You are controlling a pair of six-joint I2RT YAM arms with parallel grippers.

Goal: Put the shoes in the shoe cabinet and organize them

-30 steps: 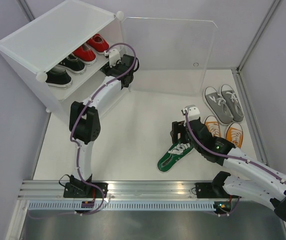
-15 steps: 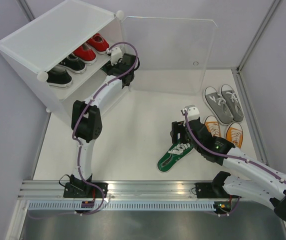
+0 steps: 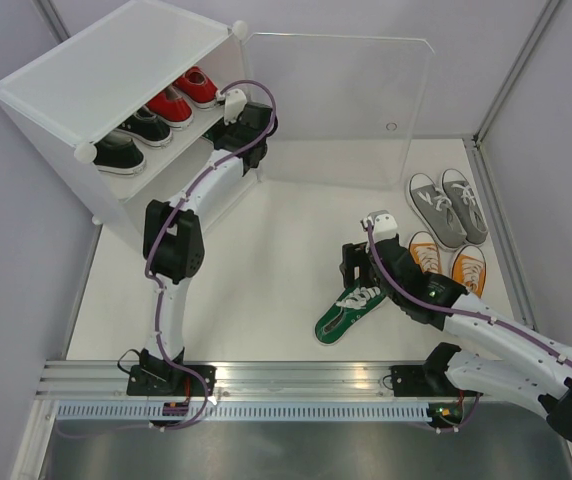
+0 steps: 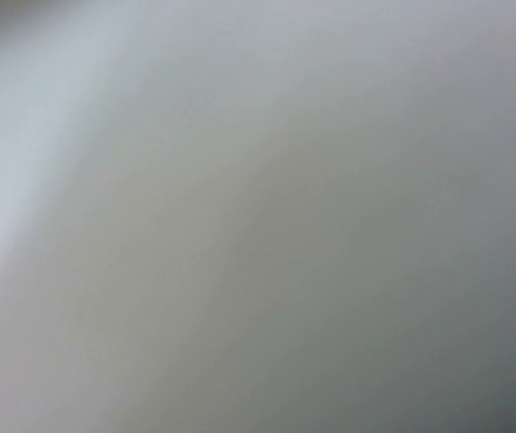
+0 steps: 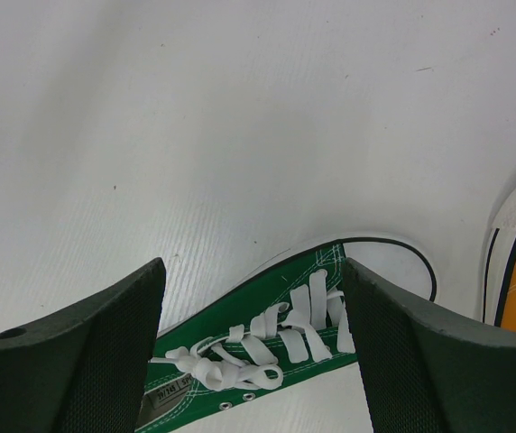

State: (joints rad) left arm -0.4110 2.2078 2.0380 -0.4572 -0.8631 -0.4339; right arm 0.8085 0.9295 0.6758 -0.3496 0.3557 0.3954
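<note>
White table (image 3: 266,250), walled at left, far and right, aluminium rail (image 3: 296,378) along the near edge

- Shoe cabinet (image 3: 106,70): far left corner, set at an angle, open front facing right and near; clear door panel (image 3: 336,110) swung wide, standing along the far wall
- Red pair (image 3: 181,97) and black pair (image 3: 131,138): side by side on the upper shelf, heels at its front edge
- Left gripper (image 3: 236,130): at the cabinet's right front corner, below the top panel; fingers hidden from above, wrist view only a grey blur, so spread or pressed together cannot be told
- Green shoe (image 3: 349,310): single, on the table near the rail, toe pointing far and right
- Right gripper (image 5: 253,361): fingers (image 5: 87,361) spread wide, one either side of the green shoe's laces; contact cannot be told
- Grey pair (image 3: 448,207), orange pair (image 3: 448,262): close to the right wall, orange just beside the right gripper
- Broad bare table between cabinet and green shoe
</note>
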